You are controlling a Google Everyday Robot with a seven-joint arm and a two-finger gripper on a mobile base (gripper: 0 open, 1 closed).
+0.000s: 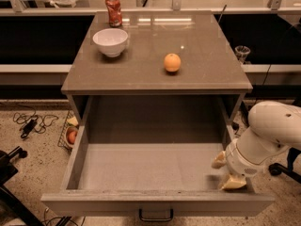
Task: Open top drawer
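Note:
The top drawer [155, 204] of the grey-taupe cabinet is pulled far out towards me. Its deep plain grey inside [150, 166] shows and holds nothing. Its small dark bar handle [156, 215] is at the centre of the front, at the bottom of the view. My gripper [226, 171] is at the drawer's right side wall, near the front right corner. Its two cream fingertips [233, 182] stand apart with nothing held between them. The white arm [273, 126] reaches in from the right. The lower drawers are hidden.
On the cabinet top [207, 69] stand a white bowl [110, 41], a red can [113, 11] and an orange [172, 62]. A wire basket with fruit [70, 133] and cables [30, 121] lie on the floor at left. A chair base [282, 168] is at right.

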